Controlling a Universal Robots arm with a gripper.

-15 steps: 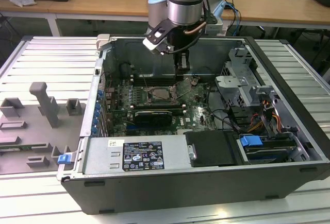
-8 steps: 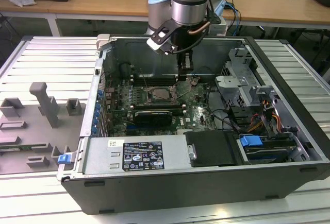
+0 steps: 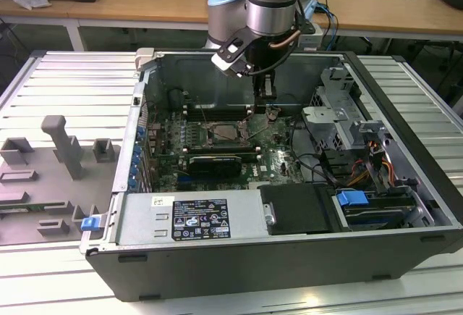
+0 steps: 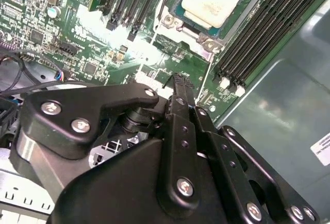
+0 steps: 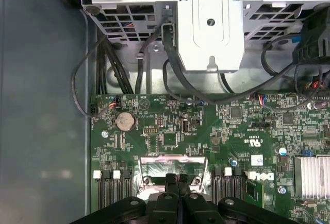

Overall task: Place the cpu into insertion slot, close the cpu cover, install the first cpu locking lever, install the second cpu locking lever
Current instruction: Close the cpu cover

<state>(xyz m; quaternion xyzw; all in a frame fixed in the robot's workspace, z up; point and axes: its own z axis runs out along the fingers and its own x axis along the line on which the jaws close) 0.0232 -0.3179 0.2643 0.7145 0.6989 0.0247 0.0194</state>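
Observation:
The cpu [image 4: 211, 0], a pale silver square, lies flat in the insertion slot [image 3: 226, 132] on the green motherboard inside the open computer case. Silver metal of the cpu cover [image 4: 174, 22] frames it, and its edge [image 5: 172, 161] shows just ahead of the fingers. Thin wire levers run along the socket's sides; I cannot tell whether they are latched. My gripper [image 3: 266, 111] hangs low over the board beside the socket, on the exterior view's right of it. Its black fingers meet at the tips in both wrist views [image 4: 180, 80] [image 5: 178, 178], with nothing between them.
A metal drive cage [image 3: 340, 116] [image 5: 211, 23] with black cables [image 5: 103, 80] stands close beyond the gripper. Long memory slots [image 4: 258, 28] flank the socket. A black card [image 3: 215, 163] lies in front of it. The case walls enclose the board. A grey fixture [image 3: 58, 156] sits outside.

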